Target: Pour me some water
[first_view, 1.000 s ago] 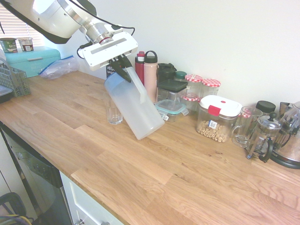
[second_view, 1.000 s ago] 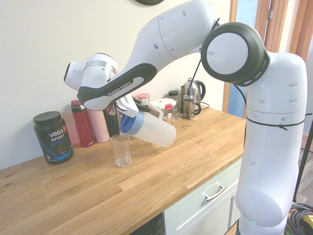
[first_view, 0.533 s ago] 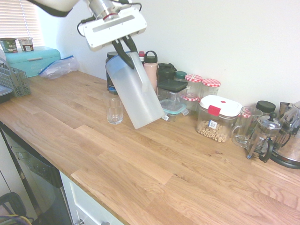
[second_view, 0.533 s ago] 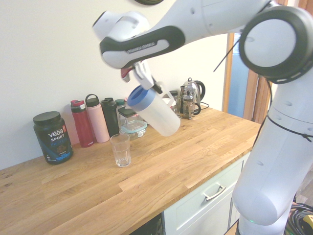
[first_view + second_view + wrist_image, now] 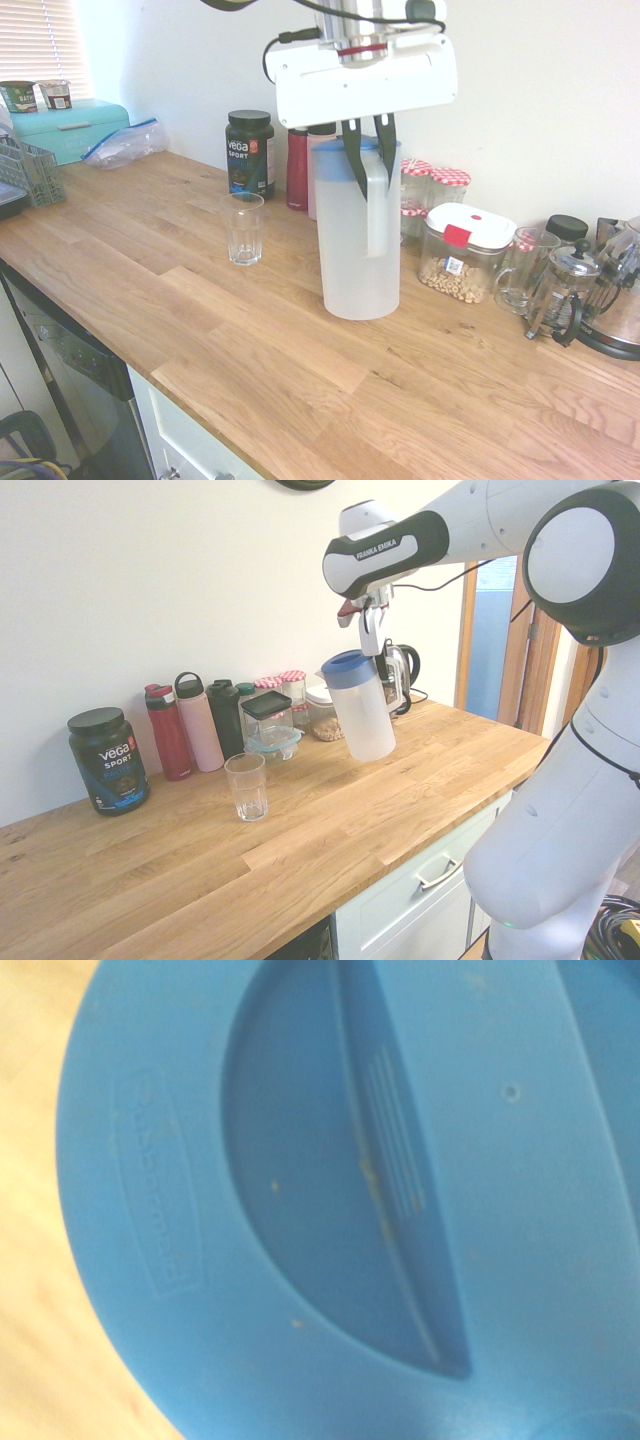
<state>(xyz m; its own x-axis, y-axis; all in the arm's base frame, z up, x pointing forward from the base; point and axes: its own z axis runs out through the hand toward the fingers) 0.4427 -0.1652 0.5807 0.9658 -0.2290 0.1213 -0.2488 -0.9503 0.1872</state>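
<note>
Landmark: drinking glass (image 5: 244,228), standing on the countertop (image 5: 300,350).
- Jug (image 5: 355,240): right of the glass, well apart, upright, above the countertop.
- Protein tub (image 5: 250,154): behind the glass, by the wall.
- Bottles (image 5: 185,730): behind the glass, beside the tub.

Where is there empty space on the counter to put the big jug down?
The wooden counter is bare along its front edge, from in front of the drinking glass across to below the French press. The back by the wall is crowded: protein tub, bottles, jars, the clear food container. The claw holds the jug.
</note>
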